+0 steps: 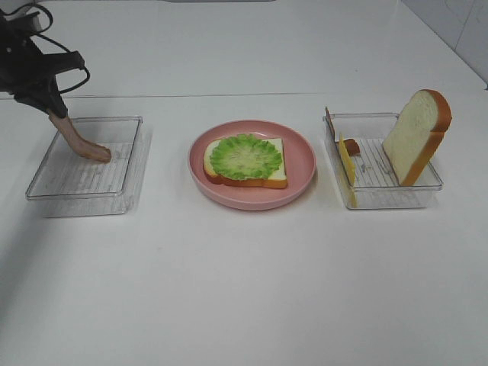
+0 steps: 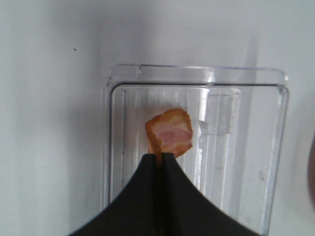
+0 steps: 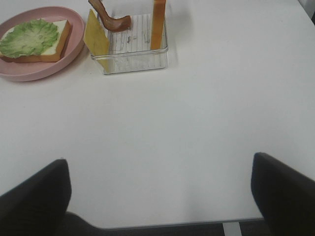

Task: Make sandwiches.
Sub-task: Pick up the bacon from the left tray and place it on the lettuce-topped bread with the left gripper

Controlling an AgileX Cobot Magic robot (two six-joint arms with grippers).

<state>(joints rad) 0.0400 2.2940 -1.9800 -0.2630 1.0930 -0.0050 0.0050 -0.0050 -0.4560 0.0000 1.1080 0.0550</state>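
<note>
Surface: white table (image 1: 244, 290) | left gripper (image 2: 161, 160) clamped on bacon strip (image 2: 170, 132); right gripper (image 3: 158, 162) spread apart | left arm (image 1: 30, 69) cropped by frame edge.

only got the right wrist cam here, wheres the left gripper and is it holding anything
Observer: The left gripper is shut on a bacon strip, above the left tray.
Operator: is the strip lifted clear of that tray
Observer: Not by the high view: the strip hangs at a slant and its lower end looks to rest on the tray floor.
Operator: ok and the bread in my tray, i just see its crust edge, hows it standing
Observer: The bread slice stands on edge in the right tray, tilted toward the tray's right side, white face toward the high camera.
</note>
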